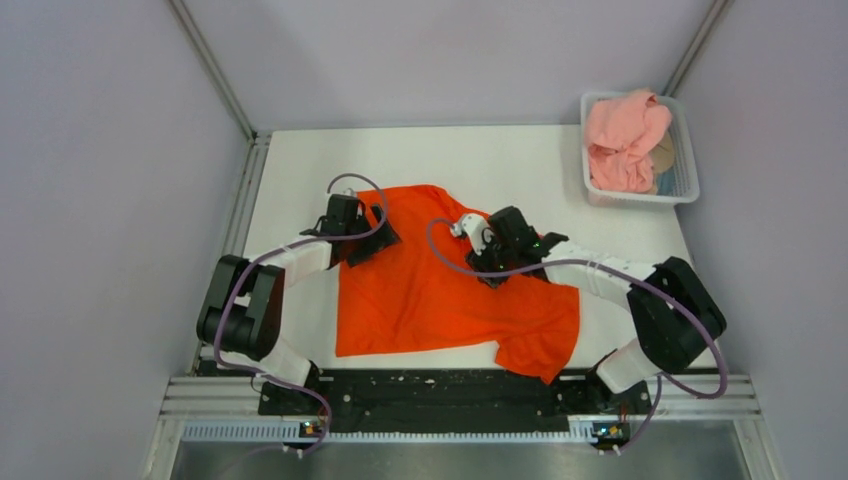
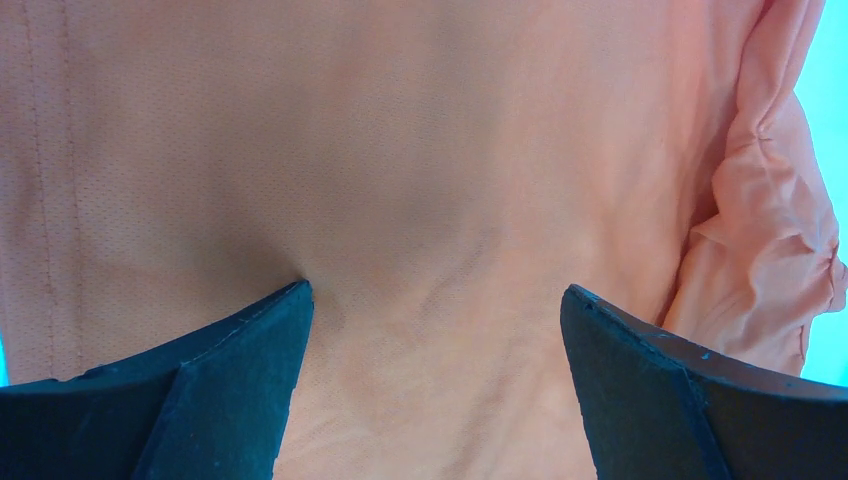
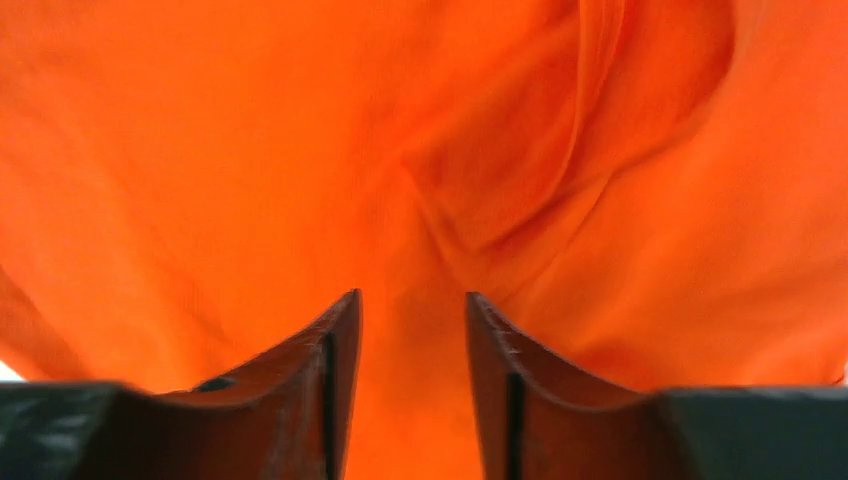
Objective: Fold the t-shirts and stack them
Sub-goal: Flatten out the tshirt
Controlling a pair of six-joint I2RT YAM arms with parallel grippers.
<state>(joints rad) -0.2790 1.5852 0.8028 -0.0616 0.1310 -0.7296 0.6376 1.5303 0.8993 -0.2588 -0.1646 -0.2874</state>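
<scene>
Left gripper [image 2: 435,295], jaws spread wide, tips down on the far-left corner of the orange-red t-shirt [image 1: 440,300]. Right gripper [image 3: 412,295], jaws parted only narrowly, low over the shirt's middle, a crease of cloth running up toward the gap. Shirt mostly flat at the middle of the table [image 1: 480,160], long axis slanting from far left to near right, near-right corner rumpled by the near edge; collar direction unclear. Pink t-shirt [image 1: 622,140] heaped in the white basket [image 1: 686,150], far right corner.

One orange-red t-shirt [image 1: 440,295], one pink t-shirt [image 1: 622,140], one white basket [image 1: 689,160], one left gripper [image 2: 435,300], one right gripper [image 3: 412,300]
</scene>
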